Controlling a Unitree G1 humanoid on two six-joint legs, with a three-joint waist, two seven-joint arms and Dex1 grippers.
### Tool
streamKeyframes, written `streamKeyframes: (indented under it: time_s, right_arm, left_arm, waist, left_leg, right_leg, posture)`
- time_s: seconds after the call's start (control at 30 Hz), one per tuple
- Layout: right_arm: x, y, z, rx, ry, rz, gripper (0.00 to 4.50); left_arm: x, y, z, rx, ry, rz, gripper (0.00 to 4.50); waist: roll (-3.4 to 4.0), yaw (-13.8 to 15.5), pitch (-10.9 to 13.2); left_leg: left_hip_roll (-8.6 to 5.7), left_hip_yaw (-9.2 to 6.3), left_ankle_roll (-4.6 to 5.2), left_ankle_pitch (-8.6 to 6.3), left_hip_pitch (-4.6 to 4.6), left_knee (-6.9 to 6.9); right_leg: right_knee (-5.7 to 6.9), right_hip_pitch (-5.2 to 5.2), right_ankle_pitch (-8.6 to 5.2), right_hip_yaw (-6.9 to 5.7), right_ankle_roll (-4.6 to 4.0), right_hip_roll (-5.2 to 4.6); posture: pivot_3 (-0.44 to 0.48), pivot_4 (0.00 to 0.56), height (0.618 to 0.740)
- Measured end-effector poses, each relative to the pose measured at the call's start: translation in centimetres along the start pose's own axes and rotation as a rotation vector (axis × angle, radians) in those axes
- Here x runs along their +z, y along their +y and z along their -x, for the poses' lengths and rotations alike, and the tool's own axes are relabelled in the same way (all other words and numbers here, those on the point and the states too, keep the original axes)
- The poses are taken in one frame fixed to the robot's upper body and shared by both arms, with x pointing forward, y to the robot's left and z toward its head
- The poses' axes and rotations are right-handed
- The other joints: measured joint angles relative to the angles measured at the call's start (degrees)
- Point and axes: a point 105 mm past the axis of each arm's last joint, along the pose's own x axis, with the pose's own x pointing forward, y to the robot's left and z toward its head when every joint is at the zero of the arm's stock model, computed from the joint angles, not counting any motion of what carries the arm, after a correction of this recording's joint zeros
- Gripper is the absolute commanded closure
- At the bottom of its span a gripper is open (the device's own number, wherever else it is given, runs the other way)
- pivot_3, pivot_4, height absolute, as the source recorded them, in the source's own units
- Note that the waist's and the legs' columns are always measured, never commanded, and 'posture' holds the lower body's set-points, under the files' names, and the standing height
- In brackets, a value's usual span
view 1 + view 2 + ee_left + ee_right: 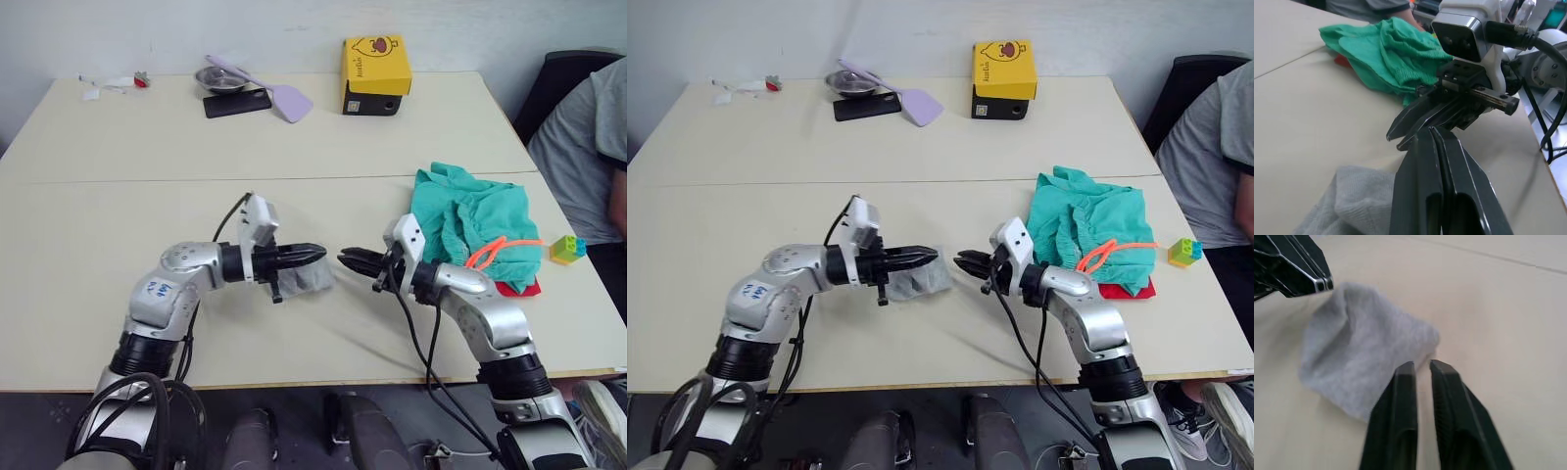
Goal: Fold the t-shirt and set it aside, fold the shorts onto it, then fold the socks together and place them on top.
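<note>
Two claws tip to tip over the grey socks near the front of the bench.

The left claw (315, 255) has its fingers pressed together, empty, hovering just above the socks (312, 280), which lie flat on the bench (118, 235). The right claw (347, 259) faces it with a narrow slit between its fingers, holding nothing, its tips just beside the socks' edge. The shorts (475, 220) sit heaped toward the bench's right edge, orange drawstring (498, 249) looped on top, with a corner of the t-shirt (517, 288) poking out beneath. A toy block (566, 249) sits at that right edge. Bare bench spreads left and behind the claws; a yellow box (375, 65), spatula (279, 93) and bowl (219, 78) line the far edge.
</note>
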Motion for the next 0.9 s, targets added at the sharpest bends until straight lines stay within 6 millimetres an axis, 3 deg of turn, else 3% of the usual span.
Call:
streamKeyframes:
  time_s: [0.17,0.5,0.7,0.9]
  right_arm:
    - [0.8,0.3,-0.4,-0.005,-0.052,0.048,4.46]
    - [0.9,1.9,-1.7,0.056,-0.074,0.052,4.46]
    - [-0.2,2.9,-3.4,0.111,-0.019,0.066,4.46]
    - [-1.5,2.2,-4.3,0.092,0.043,0.047,4.46]
  left_arm:
    - [-1.2,0.5,-0.2,0.043,0.038,-0.034,4.5]
    - [-3.7,1.5,2.2,0.195,0.049,0.045,4.5]
    - [-4.3,1.5,2.3,0.227,0.051,0.059,4.5]
    - [-4.7,2.1,2.4,0.278,0.06,0.064,4.5]
  waist:
    - [0.0,0.06,0.0]
    - [0.0,0.2,0.0]
    - [0.0,0.11,0.0]
    - [0.0,0.06,-0.01]
  left_leg:
    - [0.0,-0.02,0.04,0.0,0.02,0.03]
    - [-0.02,-0.04,0.29,-0.13,0.03,0.06]
    - [-0.01,-0.04,0.31,-0.12,0.11,0.06]
    - [-0.01,-0.03,0.32,-0.11,0.19,0.08]
  right_leg:
    - [0.03,0.04,0.0,0.01,0.0,-0.03]
    - [0.05,0.08,0.0,0.0,-0.01,-0.08]
    - [0.11,0.1,0.01,-0.01,-0.02,-0.08]
    - [0.13,0.17,0.03,0.0,-0.06,-0.09]
  posture:
    - [0.0,0.15,0.74]
    - [0.0,0.15,0.74]
    - [0.0,0.15,0.74]
    - [0.0,0.15,0.74]
